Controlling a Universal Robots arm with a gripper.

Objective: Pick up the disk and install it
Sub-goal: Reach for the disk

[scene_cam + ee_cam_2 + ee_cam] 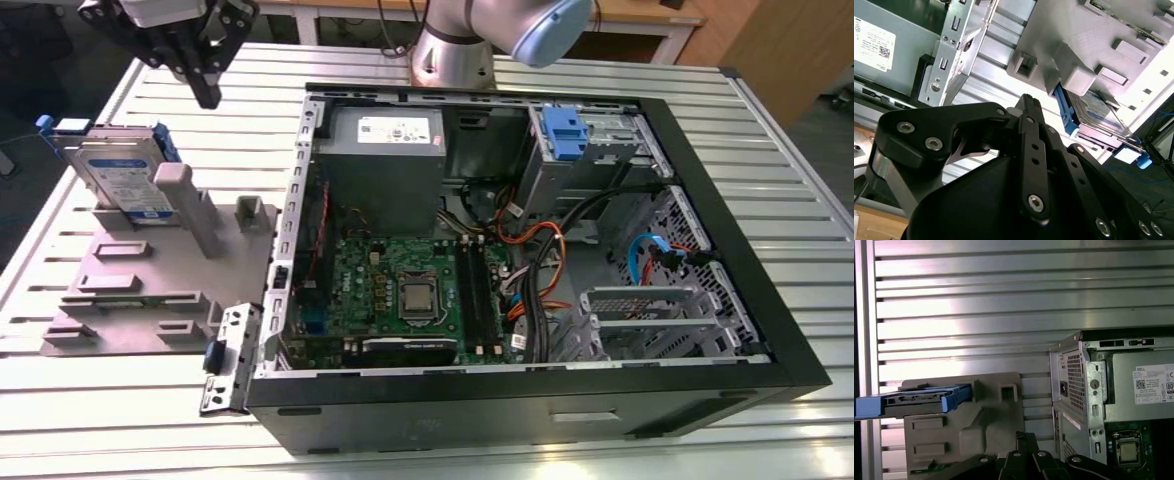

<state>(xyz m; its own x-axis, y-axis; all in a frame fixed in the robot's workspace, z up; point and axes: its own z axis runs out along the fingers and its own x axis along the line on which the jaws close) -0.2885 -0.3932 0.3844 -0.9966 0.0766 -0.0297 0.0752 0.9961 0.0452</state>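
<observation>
Disk [123,178] on edge in grey holder [134,290], slatted metal table [787,190], fingers [206,85] clenched empty nearby

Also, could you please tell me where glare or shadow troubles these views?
First wrist view: strong glare bands wash out the ribbed metal table, while the disk on its grey fixture is evenly lit. Second wrist view: the metal table is blown out to white, and the gripper is a dark mass against it. Exterior view: even light, though the computer case interior sits in shadow.
</observation>
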